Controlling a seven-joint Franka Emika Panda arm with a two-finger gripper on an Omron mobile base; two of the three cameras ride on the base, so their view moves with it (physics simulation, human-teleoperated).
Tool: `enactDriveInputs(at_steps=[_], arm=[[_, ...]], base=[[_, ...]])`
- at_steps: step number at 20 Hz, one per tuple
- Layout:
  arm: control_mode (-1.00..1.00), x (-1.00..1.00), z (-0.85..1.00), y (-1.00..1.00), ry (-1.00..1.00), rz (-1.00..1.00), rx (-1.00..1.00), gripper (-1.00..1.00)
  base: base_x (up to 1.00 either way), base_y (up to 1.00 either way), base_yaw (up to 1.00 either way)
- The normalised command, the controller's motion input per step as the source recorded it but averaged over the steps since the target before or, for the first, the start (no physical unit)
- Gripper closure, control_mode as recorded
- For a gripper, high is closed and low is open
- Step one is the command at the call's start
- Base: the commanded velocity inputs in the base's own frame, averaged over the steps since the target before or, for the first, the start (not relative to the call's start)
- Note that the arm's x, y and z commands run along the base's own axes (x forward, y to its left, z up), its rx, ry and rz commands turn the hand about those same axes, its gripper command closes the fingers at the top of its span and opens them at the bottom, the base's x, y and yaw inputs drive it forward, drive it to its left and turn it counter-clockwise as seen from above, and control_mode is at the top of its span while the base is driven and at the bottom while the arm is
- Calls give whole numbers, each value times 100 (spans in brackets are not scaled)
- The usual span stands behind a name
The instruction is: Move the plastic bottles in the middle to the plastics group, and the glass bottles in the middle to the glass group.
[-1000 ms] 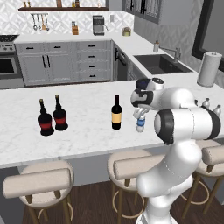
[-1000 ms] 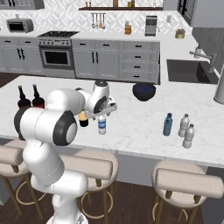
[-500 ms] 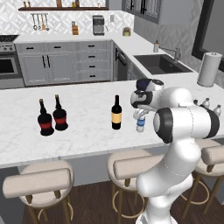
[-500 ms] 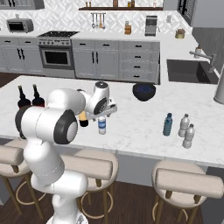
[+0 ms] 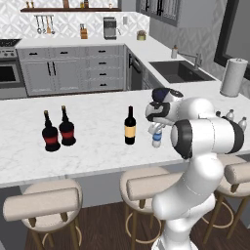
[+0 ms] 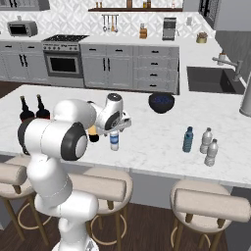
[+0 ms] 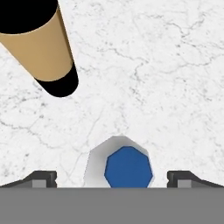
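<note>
The clear water bottle with the blue label [image 5: 157, 137] [image 6: 114, 141] stands on the white marble counter [image 5: 97, 146]. My gripper [image 7: 113, 179] [image 6: 115, 128] hangs straight above it, open. In the hand view the bottle top [image 7: 128, 168] sits between the fingertips [image 7: 42, 178], which stand wide on either side without touching it. The slim wine bottle [image 5: 129, 126] [image 7: 41, 48] with its tan label stands just to the left. The blue-tinted bottle [image 6: 188, 139] stands beside the plastics group [image 6: 209, 146]. The glass group [image 5: 58, 131] is far left.
A dark bowl [image 6: 162, 102] sits behind the labelled bottle. A paper-towel roll [image 5: 233, 77] and a sink [image 5: 180, 71] lie at the back right. Stools [image 5: 44, 205] line the counter's front edge. My arm [image 6: 68, 130] hides most of the wine bottle in the right base view.
The hand has sunk slightly toward the labelled bottle. The bottles have not moved.
</note>
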Motion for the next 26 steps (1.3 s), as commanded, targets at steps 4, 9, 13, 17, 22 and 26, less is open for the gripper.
enactDriveInputs(at_steps=[4,9,13,17,22,26], arm=[[-100,2,-5,0,-12,0,12,-100],[-100,0,0,0,-1,0,2,100],[-100,0,0,0,0,0,0,100],[-100,0,25,-16,2,-1,0,100],[-100,-7,37,-86,1,-19,3,100],[-100,0,7,-100,11,-30,1,100]], base=[[0,0,0],[0,0,0],[0,0,0],[0,0,0],[0,0,0],[0,0,0]])
